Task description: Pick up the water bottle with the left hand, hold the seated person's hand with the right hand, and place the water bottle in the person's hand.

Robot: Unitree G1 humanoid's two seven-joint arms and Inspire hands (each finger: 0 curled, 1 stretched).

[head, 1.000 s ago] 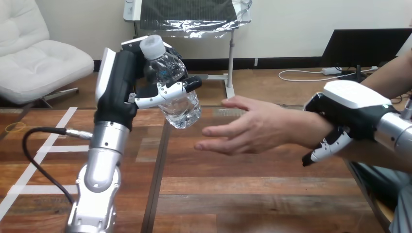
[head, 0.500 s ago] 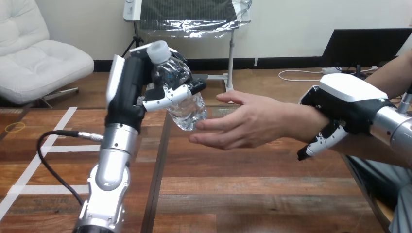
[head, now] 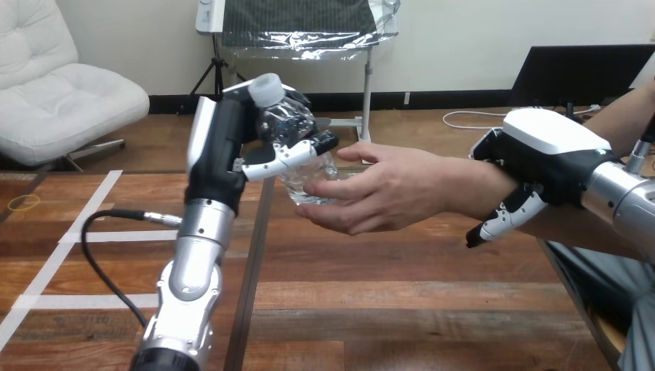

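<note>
Clear plastic at approx 11 o'clock of the view: the water bottle (head: 300, 124) is up off the desk (head: 402, 309), locked in the left hand (head: 225, 151). Its fingers (head: 287, 154) wrap across the front of the bottle's body w/ the black palm behind, so that's a full grip, closed round the bottle. The left arm (head: 193, 259) rises from 7 o'clock, silver forearm near vertical.

The bottle is tilted: white cap (head: 267, 88) points to approx 11 o'clock, btm end to approx 5 o'clock. And that btm end meets the person's hand (head: 390, 189), which reaches in from 3 o'clock and sits mid-view, thumb on top, fingers stretched toward 9 o'clock. One of those fingers crosses in front of the bottle's base and others curl just below it; bottle & person's hand are touching. So both the left hand & the person's hand are on the bottle.

Over at 3 o'clock, the right hand (head: 552, 154) sits on top of the person's wrist (head: 473, 189), white shell up. Its fingers (head: 506, 218) bend down over the near side of the wrist, curled round it; the thumb is hidden, so can't tell where it lies. The right forearm (head: 622, 205) runs off toward 4 o'clock.
</note>
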